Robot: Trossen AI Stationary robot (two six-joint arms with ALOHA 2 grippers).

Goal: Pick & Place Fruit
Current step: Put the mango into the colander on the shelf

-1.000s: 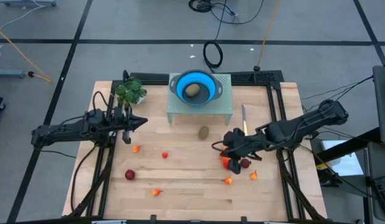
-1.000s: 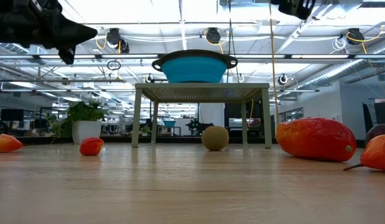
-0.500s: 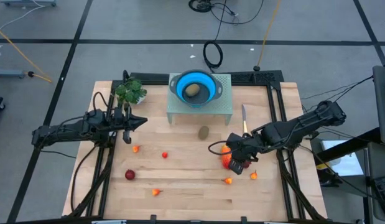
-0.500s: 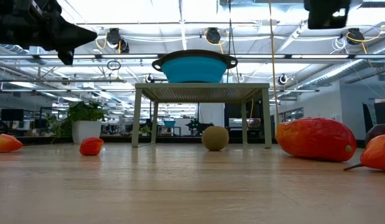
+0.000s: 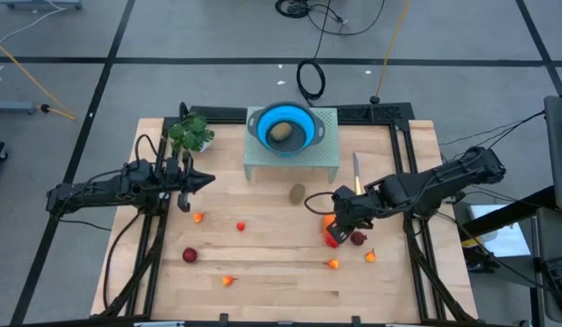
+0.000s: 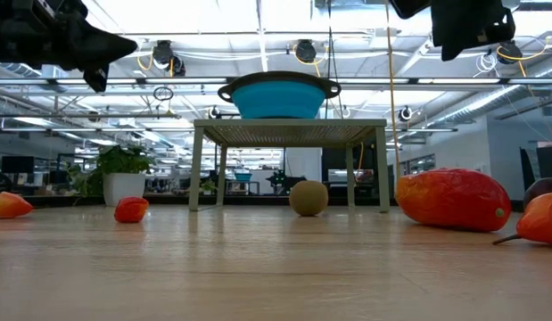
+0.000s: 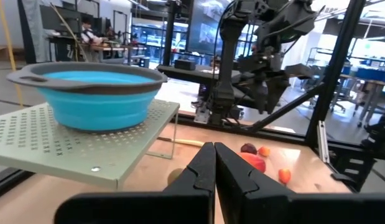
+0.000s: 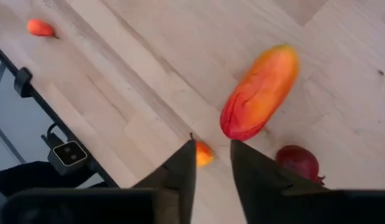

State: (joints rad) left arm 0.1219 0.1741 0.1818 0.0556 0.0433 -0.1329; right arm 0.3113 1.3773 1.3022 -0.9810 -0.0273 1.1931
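Surface: pale wooden table on a dark frame, grey tiled floor around it; across the low view I see a lab with ceiling lights.
Stand: a perforated grey-green stand sits at the far middle of the table, with a blue bowl on top.
Fruit in bowl: I see one brown kiwi-like oval lying inside the bowl.
Fruit on table: the second brown oval lies just in front of the stand; the long orange-red fruit lies on the right half, with a dark red round fruit beside it and a tiny orange-red piece near its lower end. Another dark red one and several small orange-red pieces lie well apart across the near left and middle.
Right gripper: my right gripper hangs above the long orange-red fruit, fingers slightly parted with a narrow gap, grasping nothing.
Left gripper: my left gripper waits raised over the left side, pointing toward the stand, fingers pressed together and empty.
Other items: a green leafy bunch stands at the far left corner; a yellow-handled knife lies right of the stand.
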